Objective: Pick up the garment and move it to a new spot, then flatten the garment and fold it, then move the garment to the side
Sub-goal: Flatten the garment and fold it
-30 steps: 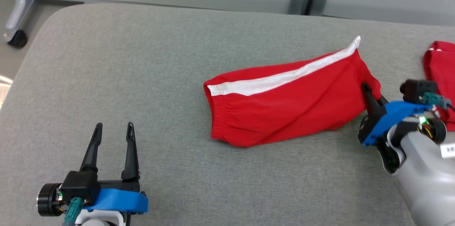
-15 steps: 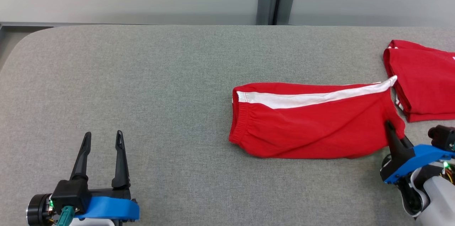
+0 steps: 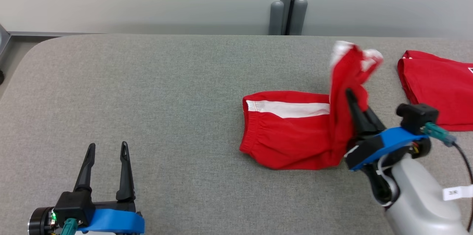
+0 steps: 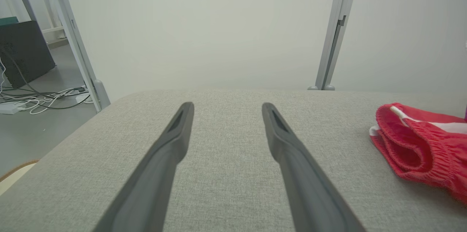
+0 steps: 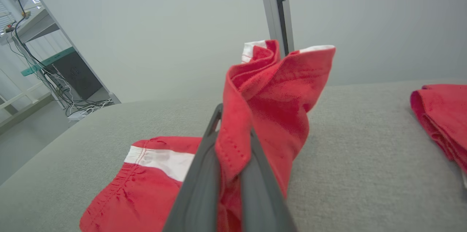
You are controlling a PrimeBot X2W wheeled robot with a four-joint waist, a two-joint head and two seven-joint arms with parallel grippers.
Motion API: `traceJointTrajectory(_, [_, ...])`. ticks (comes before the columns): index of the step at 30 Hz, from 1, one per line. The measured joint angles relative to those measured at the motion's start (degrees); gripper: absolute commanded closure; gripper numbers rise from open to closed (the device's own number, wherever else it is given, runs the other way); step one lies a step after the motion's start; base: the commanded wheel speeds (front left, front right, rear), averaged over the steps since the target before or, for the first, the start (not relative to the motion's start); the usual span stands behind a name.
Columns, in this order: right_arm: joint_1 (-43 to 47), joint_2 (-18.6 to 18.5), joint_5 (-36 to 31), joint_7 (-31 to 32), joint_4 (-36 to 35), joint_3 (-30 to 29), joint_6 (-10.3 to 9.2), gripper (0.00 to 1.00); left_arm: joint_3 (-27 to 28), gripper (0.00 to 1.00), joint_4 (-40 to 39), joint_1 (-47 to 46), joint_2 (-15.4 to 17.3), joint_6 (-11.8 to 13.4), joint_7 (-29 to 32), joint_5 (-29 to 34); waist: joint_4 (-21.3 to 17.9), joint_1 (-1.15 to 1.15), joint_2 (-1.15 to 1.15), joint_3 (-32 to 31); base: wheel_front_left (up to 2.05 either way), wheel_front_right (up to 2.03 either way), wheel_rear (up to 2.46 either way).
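Observation:
The garment (image 3: 288,135) is a pair of red shorts with a white side stripe, lying right of centre on the grey padded table (image 3: 147,91). My right gripper (image 3: 349,94) is shut on the leg-end hem and holds that end raised and bunched above the rest of the cloth. In the right wrist view the red hem (image 5: 281,89) is pinched between the fingers of the right gripper (image 5: 233,126). My left gripper (image 3: 107,148) stands open over bare table at the lower left, well apart from the shorts. The left wrist view shows the left gripper (image 4: 226,106) and the elastic waistband (image 4: 416,148) at the right.
A second folded red garment (image 3: 436,87) lies at the table's right edge, close to the raised cloth, and appears in the right wrist view as the second garment (image 5: 441,115). A grey post (image 3: 288,2) stands behind the table. The table's rounded corner is at the far left.
The head camera has shifted. My right gripper has lifted the leg end of the shorts off the table and carried it left, towards the waistband. The left gripper stays put.

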Motion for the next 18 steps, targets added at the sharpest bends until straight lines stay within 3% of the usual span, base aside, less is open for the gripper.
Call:
traceJointTrajectory(7, [-1.0, 5.2, -1.5, 2.2, -2.2, 6.2, 0.0, 1.0, -0.4, 0.0, 0.1, -0.1, 0.0, 0.0, 0.0, -0.5, 1.4, 0.0, 0.0, 0.4, 0.0, 0.0, 0.0])
traceJointTrajectory(18, [3.0, 8.1, -2.8, 1.8, -0.4, 16.9, 0.0, 1.0, -1.0, 0.0, 0.1, -0.3, 0.0, 0.4, 0.0, -0.7, 3.4, 0.0, 0.01, 1.6, 0.0, 0.0, 0.0])
